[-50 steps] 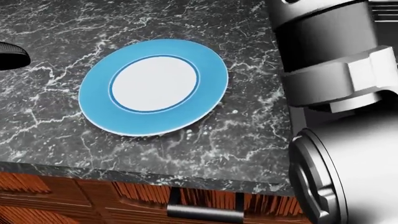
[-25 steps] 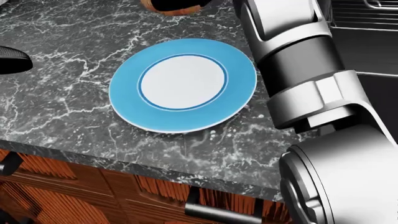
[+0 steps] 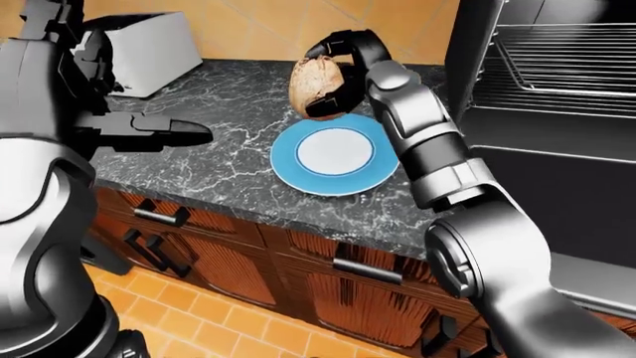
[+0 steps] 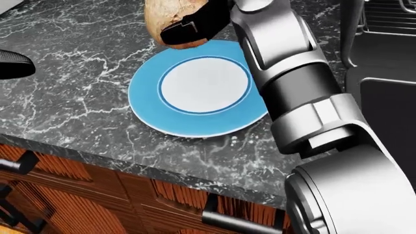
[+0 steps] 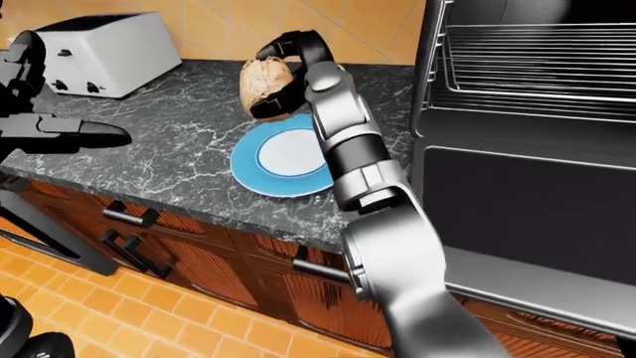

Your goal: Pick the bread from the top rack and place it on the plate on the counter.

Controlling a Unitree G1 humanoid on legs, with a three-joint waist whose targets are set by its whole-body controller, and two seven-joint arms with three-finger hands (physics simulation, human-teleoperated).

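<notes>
The right hand (image 3: 333, 71) has its dark fingers (image 4: 188, 29) closed around the bread (image 3: 313, 83), a brown rounded loaf held in the air over the upper edge of the blue plate (image 4: 146, 105); whether the loaf touches the rim cannot be told. The plate lies flat on the dark marble counter (image 3: 218, 160), its white centre bare, its lower rim near the counter's edge above the wooden drawers (image 3: 338, 287). The right arm crosses the plate's right side in the head view. To the right of the counter stands the open oven (image 5: 527, 97) with its wire rack (image 5: 537, 63). The left hand (image 3: 164, 130) hovers over the counter well left of the plate, fingers stretched out flat and holding nothing. A toaster (image 5: 95, 52) sits against the wall at the upper left, with bare marble between it and the plate
</notes>
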